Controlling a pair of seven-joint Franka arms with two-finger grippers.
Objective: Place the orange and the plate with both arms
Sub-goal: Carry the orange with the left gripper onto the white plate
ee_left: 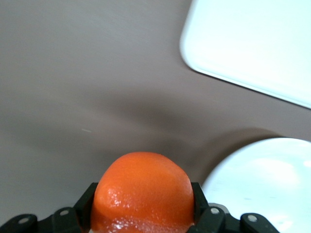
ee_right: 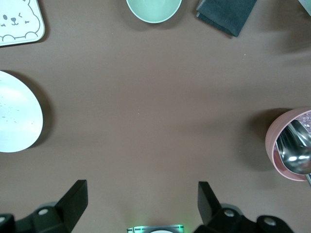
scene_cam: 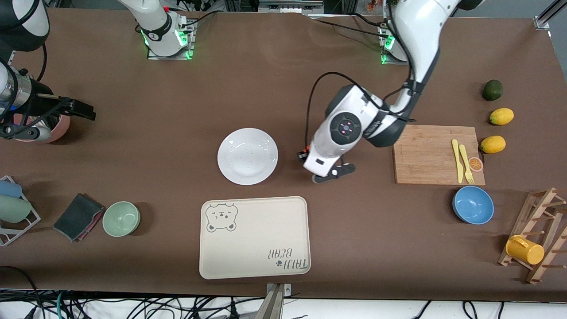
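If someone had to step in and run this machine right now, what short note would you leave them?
Left tool: shut on the orange, up in the air over bare table between the plate and the cutting board.
Right tool: open, holding nothing, waiting over the table at the right arm's end, by a pink cup.
Plate: on the table, farther from the front camera than the bear tray, untouched.
Done: orange picked up.
Left: set the orange down; pick up and place the plate.
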